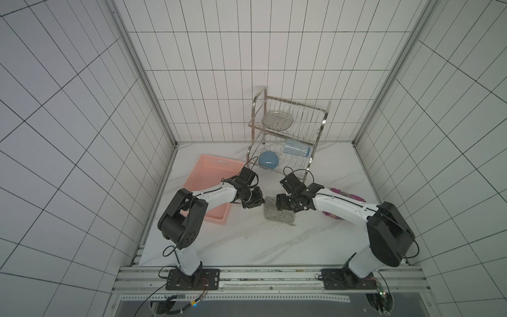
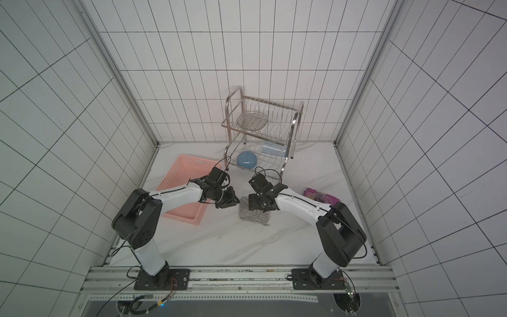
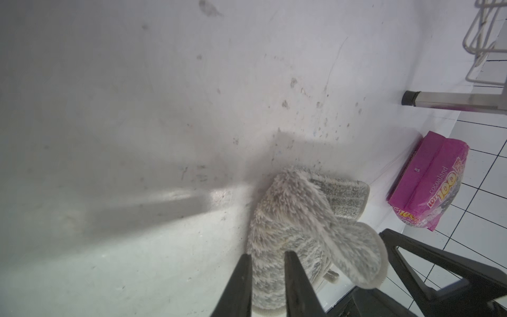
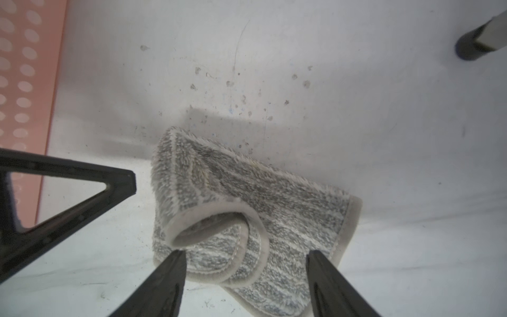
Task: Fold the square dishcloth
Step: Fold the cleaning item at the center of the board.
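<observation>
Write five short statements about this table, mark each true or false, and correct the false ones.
1. The square dishcloth lies on the table, outside the pink basket. True.
2. The purple snack packet is inside the pink basket. False: it lies on the table by the right arm.
3. The right gripper has its jaws open over the dishcloth. True.
4. The blue bowl sits on the upper shelf of the dish rack. False: it is on the lower shelf.
5. The dishcloth lies spread out flat. False: it is doubled over, with one edge curled up.
</observation>
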Motion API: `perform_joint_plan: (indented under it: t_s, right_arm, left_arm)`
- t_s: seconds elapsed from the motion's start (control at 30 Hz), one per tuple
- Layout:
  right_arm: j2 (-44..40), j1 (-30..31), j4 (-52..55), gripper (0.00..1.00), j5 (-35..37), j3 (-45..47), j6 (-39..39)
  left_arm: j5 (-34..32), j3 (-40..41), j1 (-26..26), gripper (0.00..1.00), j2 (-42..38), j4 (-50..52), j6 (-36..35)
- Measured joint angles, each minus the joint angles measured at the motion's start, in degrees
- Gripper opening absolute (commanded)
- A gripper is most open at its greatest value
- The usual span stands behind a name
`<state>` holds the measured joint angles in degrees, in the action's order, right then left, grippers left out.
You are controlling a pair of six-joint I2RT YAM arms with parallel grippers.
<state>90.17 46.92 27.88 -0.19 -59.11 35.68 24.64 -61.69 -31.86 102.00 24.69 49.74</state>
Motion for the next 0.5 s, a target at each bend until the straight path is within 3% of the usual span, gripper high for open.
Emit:
perform_joint_plan:
  t_s: [0.2,0.5]
  right_arm:
    - [-1.11,0.0,-0.33,0.75,-0.15,1.7,0.22]
    - [4.31,0.0,-3.23,0.76,-1.03,1.49,-2.1]
  left_arm:
    - [0.44,-0.85,-0.13,0.22,1.97,-0.17,-0.02]
    - [0.57,-1.53,-0.66,0.22,2.95,-0.39,0.02]
